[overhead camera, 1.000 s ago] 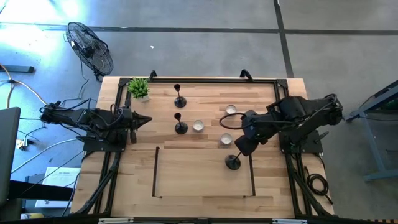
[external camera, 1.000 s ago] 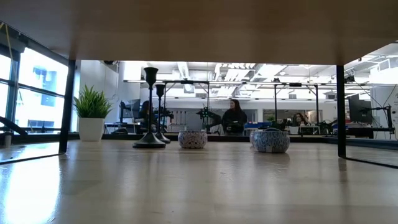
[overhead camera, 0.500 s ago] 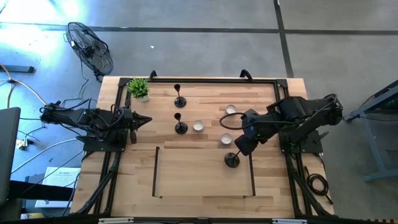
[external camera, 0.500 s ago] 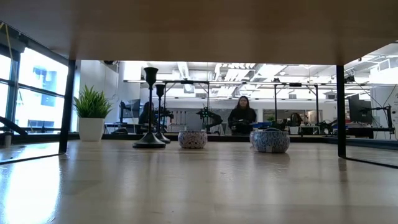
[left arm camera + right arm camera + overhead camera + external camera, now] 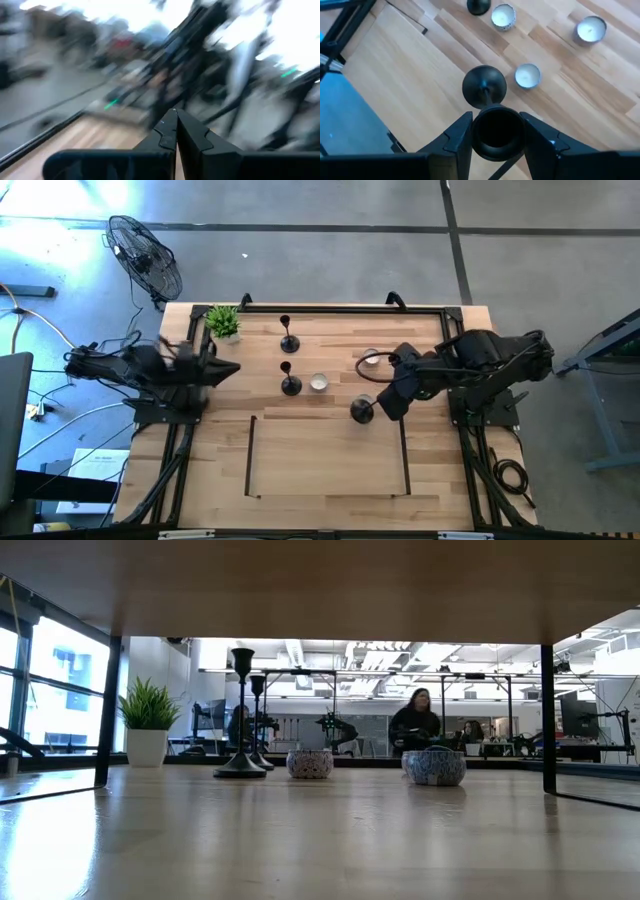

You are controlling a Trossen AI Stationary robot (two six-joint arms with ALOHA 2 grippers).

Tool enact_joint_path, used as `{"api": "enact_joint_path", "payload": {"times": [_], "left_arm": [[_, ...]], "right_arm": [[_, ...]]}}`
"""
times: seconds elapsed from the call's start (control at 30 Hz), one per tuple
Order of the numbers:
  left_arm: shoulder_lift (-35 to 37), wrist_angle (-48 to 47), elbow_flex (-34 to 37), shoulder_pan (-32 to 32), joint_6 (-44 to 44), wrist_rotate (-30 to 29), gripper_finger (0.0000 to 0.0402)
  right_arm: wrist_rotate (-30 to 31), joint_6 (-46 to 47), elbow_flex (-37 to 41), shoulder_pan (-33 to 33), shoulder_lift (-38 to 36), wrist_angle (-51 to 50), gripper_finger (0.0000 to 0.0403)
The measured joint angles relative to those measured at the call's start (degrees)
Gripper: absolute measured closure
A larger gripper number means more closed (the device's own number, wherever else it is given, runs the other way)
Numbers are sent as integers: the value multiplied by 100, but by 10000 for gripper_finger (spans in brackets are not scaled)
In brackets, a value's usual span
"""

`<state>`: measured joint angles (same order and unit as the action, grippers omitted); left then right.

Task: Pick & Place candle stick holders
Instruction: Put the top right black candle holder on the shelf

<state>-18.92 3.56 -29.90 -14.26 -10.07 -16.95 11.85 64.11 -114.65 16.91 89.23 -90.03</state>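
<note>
The left gripper (image 5: pixel 232 367) rises pressed together at the table's edge, while the right gripper (image 5: pixel 496 131) pinches a candle holder (image 5: pixel 485 87) by its cup, so it should stay upright and clear the small candles (image 5: pixel 527 75) just beside.

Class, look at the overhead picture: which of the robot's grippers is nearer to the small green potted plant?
Left. The left gripper is at the table's left edge, just below the potted plant. The right gripper is far across the table, shut on a candlestick holder.
</note>
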Motion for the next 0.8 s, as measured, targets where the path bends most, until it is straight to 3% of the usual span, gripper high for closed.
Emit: {"api": "enact_joint_path", "payload": {"times": [0.1, 0.27, 0.43, 0.5, 0.67, 0.8], "left_arm": [[-348, 458, -364, -4, -72, 202, 401], [-1750, -332, -1525, -1, 261, -69, 401], [-3475, -2010, -3344, 0, 1541, -346, 401], [-4056, -2705, -4133, 0, 1605, -354, 397], [-5125, -3740, -5607, 0, 1550, -358, 352], [-5527, -3791, -6047, 0, 1528, -361, 292]], "right_arm": [[-8, -247, 0, -86, 26, 10, 272], [-19, -689, 0, -286, 55, 139, 272], [-15, -1176, 0, -383, 52, 330, 272], [33, -1288, 0, -383, 52, 333, 271], [217, -1503, 0, -376, 52, 331, 258], [219, -1706, 0, -374, 52, 331, 262]]}}
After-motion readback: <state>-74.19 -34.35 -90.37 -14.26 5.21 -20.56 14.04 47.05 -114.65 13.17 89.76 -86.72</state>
